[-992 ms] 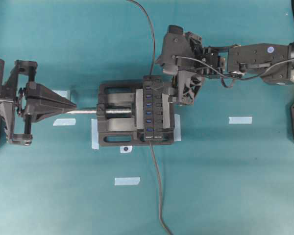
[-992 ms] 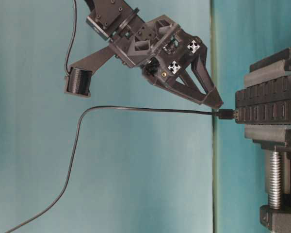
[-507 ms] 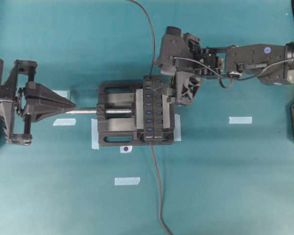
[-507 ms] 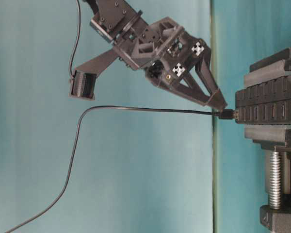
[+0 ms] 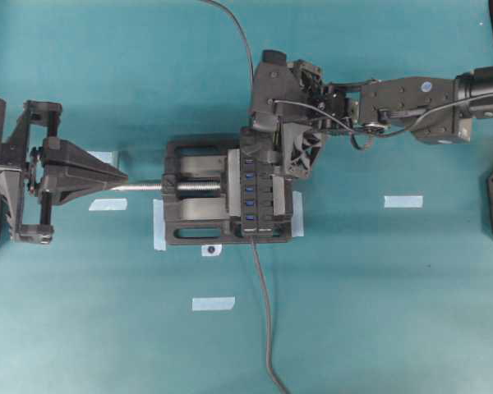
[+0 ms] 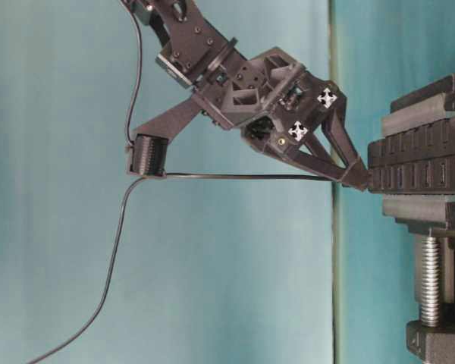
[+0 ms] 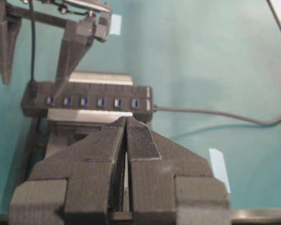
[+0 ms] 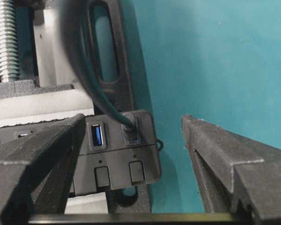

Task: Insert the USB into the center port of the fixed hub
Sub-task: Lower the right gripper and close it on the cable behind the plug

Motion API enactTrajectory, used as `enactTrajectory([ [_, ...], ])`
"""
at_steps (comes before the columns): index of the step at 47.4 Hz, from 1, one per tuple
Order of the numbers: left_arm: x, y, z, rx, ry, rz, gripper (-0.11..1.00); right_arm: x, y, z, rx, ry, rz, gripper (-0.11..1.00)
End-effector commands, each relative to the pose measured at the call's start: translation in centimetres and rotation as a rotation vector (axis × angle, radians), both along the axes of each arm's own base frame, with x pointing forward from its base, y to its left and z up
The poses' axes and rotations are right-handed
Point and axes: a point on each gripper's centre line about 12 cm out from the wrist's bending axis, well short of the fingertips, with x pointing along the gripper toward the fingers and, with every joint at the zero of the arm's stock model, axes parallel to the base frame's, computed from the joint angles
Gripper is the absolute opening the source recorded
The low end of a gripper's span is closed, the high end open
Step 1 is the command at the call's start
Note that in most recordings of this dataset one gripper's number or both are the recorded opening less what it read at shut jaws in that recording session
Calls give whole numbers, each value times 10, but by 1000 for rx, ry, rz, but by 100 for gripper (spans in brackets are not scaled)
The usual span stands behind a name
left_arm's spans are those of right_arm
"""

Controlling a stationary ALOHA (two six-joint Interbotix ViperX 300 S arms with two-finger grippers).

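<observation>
So the USB (image 8: 129, 125) is sitting upright in the end slot of the fixed hub (image 5: 255, 185), long axis perpendicular to the hub's face, cable (image 6: 235, 177) trailing straight off it. That's not the center port (image 7: 100, 101), which looks empty, though it's tiny in the left wrist view. The right gripper (image 8: 131, 154) is spread wide, fingers either side of the plug, gripping nothing. The left gripper (image 7: 126, 136) is pinched closed, holding nothing, well back from the vise (image 5: 189, 215).
</observation>
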Motion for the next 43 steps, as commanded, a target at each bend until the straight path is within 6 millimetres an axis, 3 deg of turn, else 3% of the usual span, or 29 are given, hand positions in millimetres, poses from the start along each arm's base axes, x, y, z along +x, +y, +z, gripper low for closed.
enactTrajectory([
  [1,1,-1,5,0,-17,-3,0,6,1,13,-3,-42,0,83],
  [12,1,0,5,1,-15,-2,0,6,0,13,-3,-42,-3,79],
  [32,1,-1,4,0,-14,-3,0,6,0,13,-1,-42,-2,51],
  [43,1,-1,4,0,-14,-3,0,6,1,12,-1,-36,-1,49],
])
